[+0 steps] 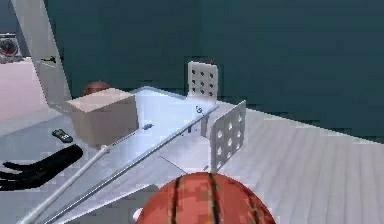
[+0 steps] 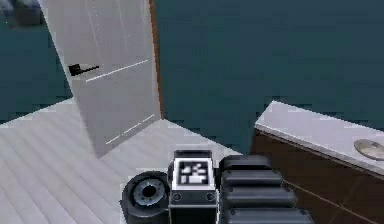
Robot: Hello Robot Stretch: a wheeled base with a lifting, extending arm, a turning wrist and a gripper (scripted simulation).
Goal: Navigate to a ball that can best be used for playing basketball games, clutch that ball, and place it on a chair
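An orange basketball (image 1: pixel 205 200) with dark seams sits at the forward view's bottom edge, its lower part cut off. A second brownish round thing (image 1: pixel 97 88) peeks out behind a cardboard box (image 1: pixel 102 115). In the arm side view the arm's dark bar rises from the bottom edge with a white marked square (image 2: pixel 192 172). To the left of it is the gripper's (image 2: pixel 148 195) dark rounded body. I cannot make out its far end, so I cannot tell whether it holds anything.
Ahead lies a pale flat surface (image 1: pixel 160 130) with long rails and two white perforated plates (image 1: pixel 228 135). On its left are a small dark device (image 1: pixel 62 134) and a black object (image 1: pixel 35 170). To the side stand a white door (image 2: pixel 115 70) and a brown cabinet (image 2: pixel 320 160) with a light top.
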